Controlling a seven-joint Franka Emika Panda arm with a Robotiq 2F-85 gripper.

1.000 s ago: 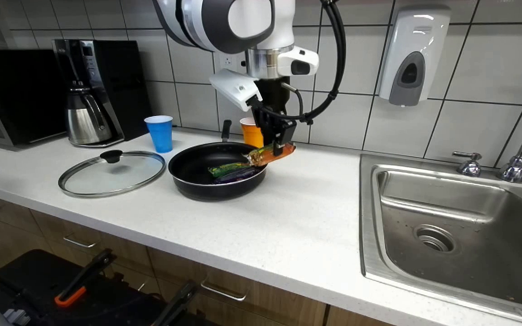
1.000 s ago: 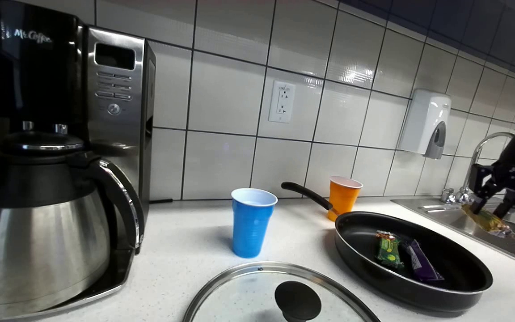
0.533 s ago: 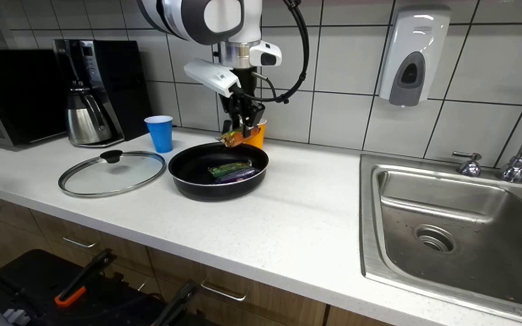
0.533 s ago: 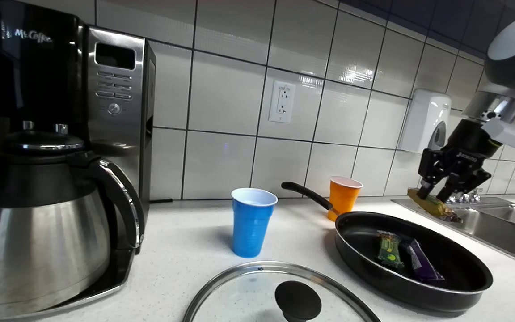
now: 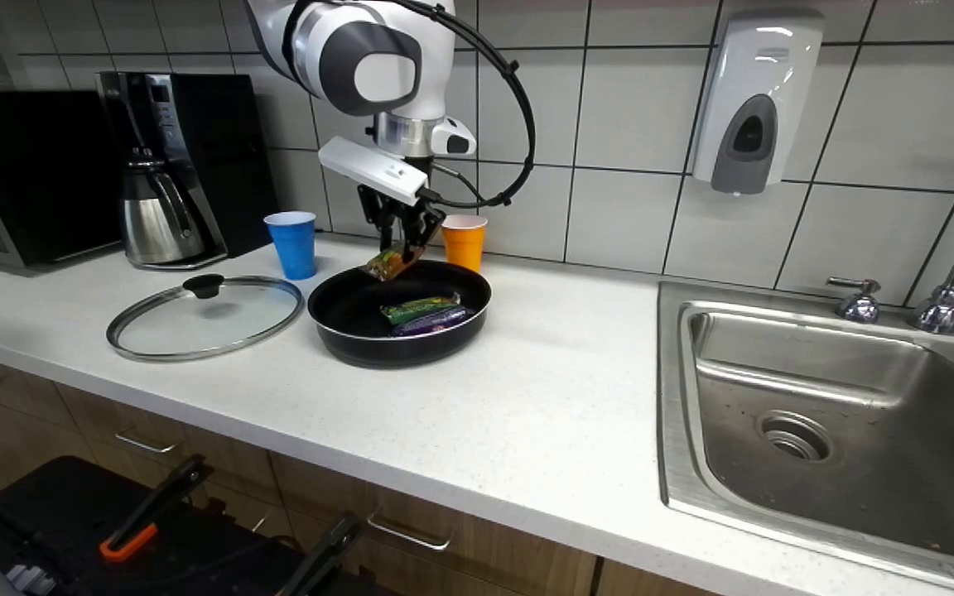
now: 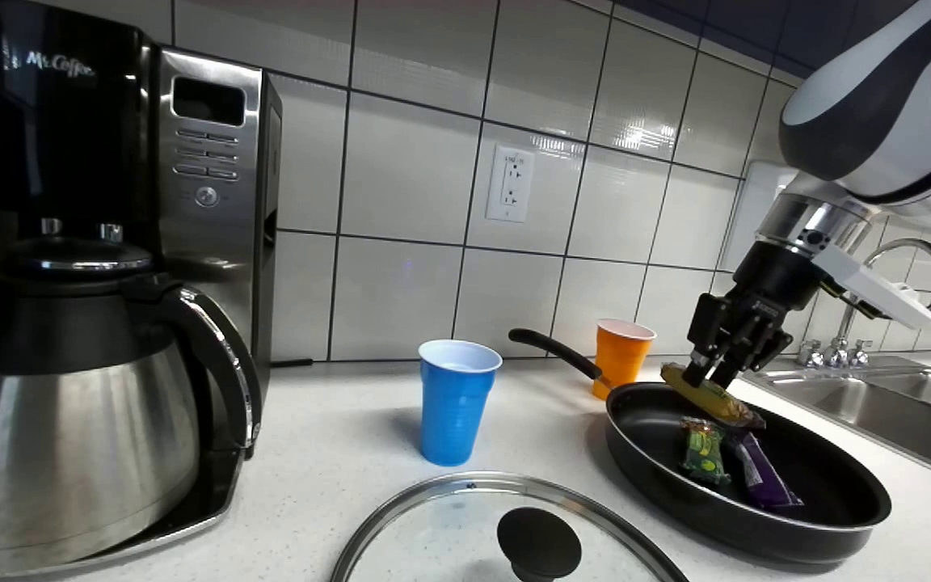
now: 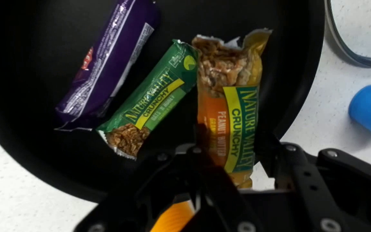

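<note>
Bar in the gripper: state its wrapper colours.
The bar is wrapped in orange, yellow and green, with brown toward one end; the wrist view shows it best.

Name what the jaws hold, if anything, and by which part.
The peanut butter granola bar, pinched across its width, around the section that carries the lettering.

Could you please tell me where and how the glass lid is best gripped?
By its black knob, probably from above: the glass lid seems to lie flat on the counter, knob upward, and its rim offers little room underneath. The gripper would first need to release the peanut butter bar.
</note>
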